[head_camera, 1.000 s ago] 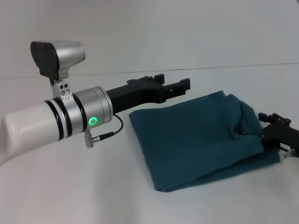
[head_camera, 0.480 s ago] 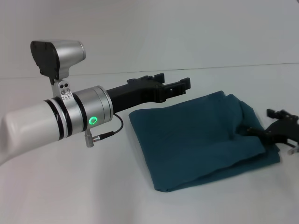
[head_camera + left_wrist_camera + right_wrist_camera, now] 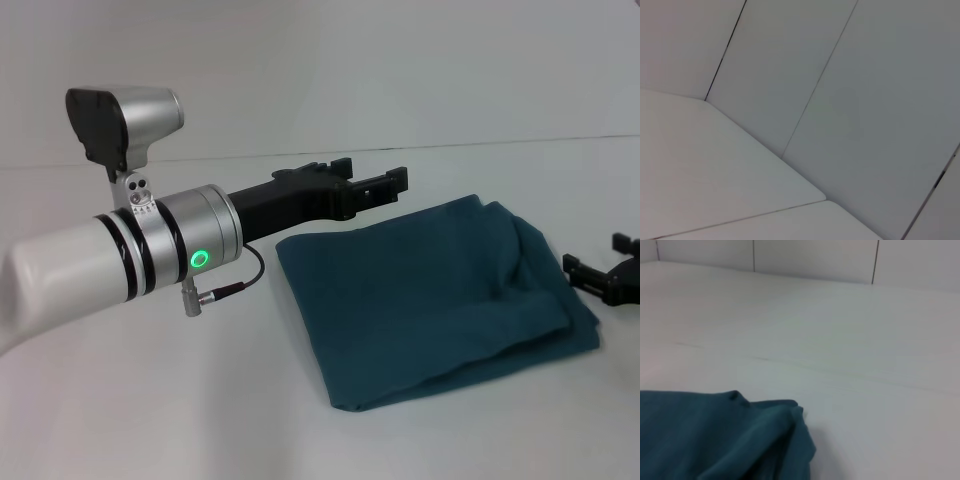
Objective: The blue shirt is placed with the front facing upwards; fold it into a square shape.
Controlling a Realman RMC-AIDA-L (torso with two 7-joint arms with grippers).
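**One folded shirt, both grippers clear of it**

Most of the head view is white table [image 3: 150, 420], bare in front of the cloth, to its left, and behind it up to the wall [image 3: 400, 70]. The left arm [image 3: 120, 260] crosses the left half of that view, raised above the table, its left gripper [image 3: 372, 185] hanging over the far left corner of the cloth with its fingers parted and nothing between them. The blue shirt [image 3: 430, 300] lies right of centre, folded into a rough rectangle with its plain side up; its near edge runs clean, while the right end is bunched into a loose raised fold. The right gripper [image 3: 610, 272] sits at the right border of the view, just beside that bunched end and not touching it, fingers spread and empty. In the right wrist view the shirt's rumpled corner [image 3: 740, 435] lies on open table.
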